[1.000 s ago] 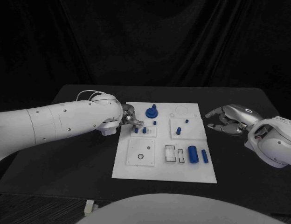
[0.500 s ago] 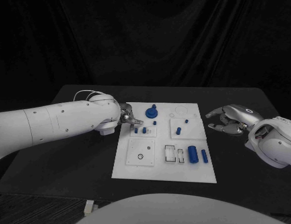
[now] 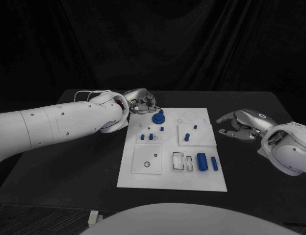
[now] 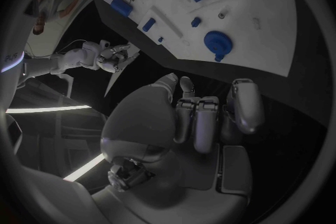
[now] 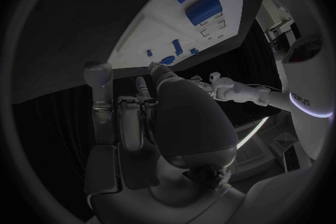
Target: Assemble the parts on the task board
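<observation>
Head view, task board (image 3: 142, 177): white plate on the black table (image 3: 61, 161), long axis running away from the robot.
Head view, parts: blue round knobbed piece (image 3: 158, 117) near the board's far edge; two blue cylinders (image 3: 202, 162) lying lengthwise near its right edge.
Head view, left hand (image 3: 140, 102): just off the board's far left corner, fingers curled, nothing held.
Head view, right hand (image 3: 239, 125): right of the board, apart from it.
Left wrist view, left hand (image 4: 199, 117): fingers curled in, empty, beside the board (image 4: 276, 33).
Right wrist view, right hand (image 5: 140, 117): fingers loosely bent, apart, holding nothing.

The flat white task board (image 3: 173, 174) lies mid-table, the left silver hand (image 3: 140, 102) behind its far-left corner, the right silver hand (image 3: 239, 125) beside its right edge
</observation>
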Controlling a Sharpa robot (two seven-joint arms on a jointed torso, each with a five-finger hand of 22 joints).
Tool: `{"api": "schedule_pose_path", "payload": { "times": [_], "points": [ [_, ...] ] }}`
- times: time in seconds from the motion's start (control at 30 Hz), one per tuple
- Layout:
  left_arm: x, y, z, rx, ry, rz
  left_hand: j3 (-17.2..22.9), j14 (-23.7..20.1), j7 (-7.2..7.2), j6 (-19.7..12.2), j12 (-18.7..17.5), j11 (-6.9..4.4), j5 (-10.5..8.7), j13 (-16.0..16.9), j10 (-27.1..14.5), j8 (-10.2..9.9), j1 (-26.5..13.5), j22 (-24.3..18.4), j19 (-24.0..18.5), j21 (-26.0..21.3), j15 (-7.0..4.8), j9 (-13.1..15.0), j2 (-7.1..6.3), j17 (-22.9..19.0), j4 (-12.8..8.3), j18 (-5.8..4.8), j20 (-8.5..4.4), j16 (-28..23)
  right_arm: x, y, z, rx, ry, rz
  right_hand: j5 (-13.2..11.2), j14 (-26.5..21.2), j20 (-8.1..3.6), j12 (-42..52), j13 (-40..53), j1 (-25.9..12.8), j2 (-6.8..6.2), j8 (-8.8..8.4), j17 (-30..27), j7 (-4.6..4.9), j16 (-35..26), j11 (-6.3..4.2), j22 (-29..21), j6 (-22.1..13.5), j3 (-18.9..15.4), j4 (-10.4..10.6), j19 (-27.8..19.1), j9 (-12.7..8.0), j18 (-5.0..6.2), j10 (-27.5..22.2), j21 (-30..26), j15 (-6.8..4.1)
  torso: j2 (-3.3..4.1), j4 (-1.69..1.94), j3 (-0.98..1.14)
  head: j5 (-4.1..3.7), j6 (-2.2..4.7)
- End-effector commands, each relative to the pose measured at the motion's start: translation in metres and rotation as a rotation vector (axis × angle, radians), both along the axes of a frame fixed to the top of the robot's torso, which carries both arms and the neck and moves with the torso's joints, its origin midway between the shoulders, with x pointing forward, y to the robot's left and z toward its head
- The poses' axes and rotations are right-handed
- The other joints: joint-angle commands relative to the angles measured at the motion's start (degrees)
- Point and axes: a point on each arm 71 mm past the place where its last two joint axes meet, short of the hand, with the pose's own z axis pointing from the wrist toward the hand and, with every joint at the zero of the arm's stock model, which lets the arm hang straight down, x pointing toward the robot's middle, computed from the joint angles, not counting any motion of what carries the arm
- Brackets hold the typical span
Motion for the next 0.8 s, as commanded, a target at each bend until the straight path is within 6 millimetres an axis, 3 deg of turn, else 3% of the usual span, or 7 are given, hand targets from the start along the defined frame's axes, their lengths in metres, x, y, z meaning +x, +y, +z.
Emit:
{"api": "schedule_pose_path", "payload": {
  "times": [0.03,0.17,0.27,0.33,0.37,0.53,0.8],
  "points": [
    [-0.003,-0.015,0.012,-0.047,-0.155,-0.216,2.56,5.94,1.21,0.47,-3.13,1.32,-1.85,10.92,0.14,-6.29,4.15,8.86,-3.24,-2.86,1.7,-3.45,-0.71,15.06,-1.26,1.28,1.14,0.15,0.0,-0.002,0.0,0.003,-0.011,-0.011,0.22,6.06,0.3,0.15,15.03,-0.24,0.31,-0.33,15.1,-0.04,0.33,0.37,5.03,0.34,0.36,0.11,-0.01,-0.08,0.8,6.06,-0.2,0.38,0.07,0.05,-0.03,-0.01,-0.01],
    [-0.003,-0.019,0.01,-0.008,-0.166,-0.294,4.51,2.13,2.01,1.25,-7.86,2.26,-5.12,7.43,-6.29,-9.53,7.28,8.21,-6.56,-4.69,2.82,-4.47,-1.67,12.28,-2.28,1.68,2.15,-2.02,0.0,-0.002,0.0,0.003,-0.011,-0.011,0.22,6.06,0.3,0.15,15.03,-0.24,0.31,-0.33,15.1,-0.04,0.33,0.37,5.03,0.34,0.36,0.11,-0.01,-0.08,0.8,6.06,-0.2,0.38,0.05,0.03,-0.05,0.06,-0.01],
    [-0.002,-0.021,0.009,0.01,-0.171,-0.335,6.77,-6.29,2.92,1.51,-19.08,3.16,-6.45,-0.78,-18.37,-14.31,9.71,7.71,-8.69,-5.91,3.63,-7.87,-2.32,6.37,-3.22,2.01,2.94,-7.18,0.0,-0.002,0.0,0.003,-0.011,-0.01,0.26,6.06,0.3,0.15,15.03,-0.27,0.31,-0.34,15.1,-0.04,0.33,0.37,5.04,0.35,0.39,0.12,-0.01,-0.1,0.8,6.06,-0.17,0.39,0.02,0.02,-0.04,0.05,-0.01],
    [-0.002,-0.024,0.008,0.043,-0.188,-0.372,10.11,-12.18,4.63,1.82,-40.63,4.26,-9.19,-16.6,-35.2,-20.96,12.0,7.24,-10.54,-7.09,4.6,-14.07,-3.71,1.34,-4.55,2.25,3.95,-11.61,0.0,-0.002,0.0,0.002,-0.011,-0.01,0.26,6.06,0.3,0.15,15.03,-0.27,0.31,-0.34,15.1,-0.04,0.33,0.37,5.04,0.35,0.39,0.12,-0.01,-0.1,0.8,6.06,-0.17,0.39,0.03,0.12,-0.04,0.02,-0.01],
    [-0.002,-0.026,0.006,0.075,-0.212,-0.405,11.77,-16.57,4.87,3.11,-49.97,5.26,-11.54,-23.96,-37.54,-24.28,12.34,7.1,-10.99,-7.38,5.45,-18.27,-5.2,-2.77,-5.06,2.42,4.6,-15.31,0.0,-0.002,0.0,0.002,-0.011,-0.009,0.26,6.06,0.3,0.15,15.03,-0.27,0.31,-0.34,15.1,-0.04,0.33,0.37,5.04,0.35,0.39,0.12,-0.01,-0.1,0.8,6.06,-0.17,0.39,0.04,0.13,-0.06,0.06,-0.01],
    [-0.003,-0.03,0.001,0.181,-0.284,-0.482,14.0,-9.31,1.94,4.9,-65.97,2.7,-11.85,-40.47,-35.11,-32.81,12.93,11.13,1.81,5.94,2.9,-31.97,-9.53,-5.29,-6.41,-0.15,4.19,-14.89,0.0,-0.001,0.0,0.003,-0.012,-0.006,0.3,6.06,0.3,0.15,15.03,-0.28,0.27,-0.35,15.1,-0.05,0.33,0.37,5.05,0.36,0.41,0.11,0.01,-0.11,0.79,6.06,-0.11,0.39,0.1,-0.08,-0.15,0.31,-0.01],
    [-0.002,-0.035,-0.011,0.276,-0.288,-0.511,13.13,-6.94,2.19,5.42,-75.9,3.25,-10.55,-50.65,-35.33,-32.99,11.32,11.98,4.56,8.55,2.2,-44.22,-11.23,-10.01,-6.65,-0.8,3.08,-16.55,-0.001,-0.002,-0.001,0.003,-0.008,-0.005,0.3,6.06,0.3,0.15,15.03,-0.28,0.27,-0.35,15.1,-0.05,0.33,0.37,5.05,0.36,0.41,0.11,0.01,-0.11,0.79,6.06,-0.11,0.39,0.13,-0.05,-0.06,0.41,-0.01]
  ]
}}
